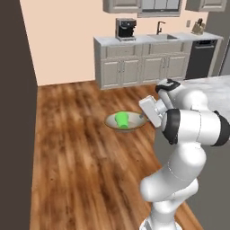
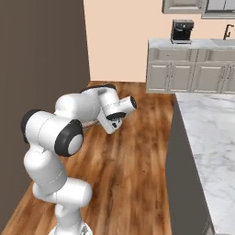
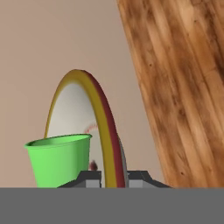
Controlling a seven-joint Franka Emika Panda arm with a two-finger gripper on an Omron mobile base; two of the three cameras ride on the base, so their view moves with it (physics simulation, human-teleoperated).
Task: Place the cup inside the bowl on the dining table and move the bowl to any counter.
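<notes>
One bowl (image 1: 127,121), brown-rimmed with a pale inside, sits at the middle of the left base view, clear of any surface and over the wooden floor (image 1: 85,157). One bright green cup (image 1: 121,120) lies inside it.

One gripper (image 3: 114,179): in the hand view we see its two dark fingertips (image 3: 89,178) at the bottom centre, nearly closed, one on each side of the bowl's rim, pinching it. The cup stands to the left of the rim there, inside the bowl.

One white arm (image 1: 188,134) fills the lower right of the left base view.

One dining table (image 2: 209,137), marble-topped, runs along the right edge of the right base view.

One counter (image 1: 152,58) with beige cabinets stands at the upper centre of the left base view. On it we count one black coffee machine (image 1: 126,29), one black faucet (image 1: 159,27) over one sink and one knife block (image 1: 197,28). One dark dishwasher (image 1: 201,58) adjoins it on the right.

We read no writing or labels on any item.
</notes>
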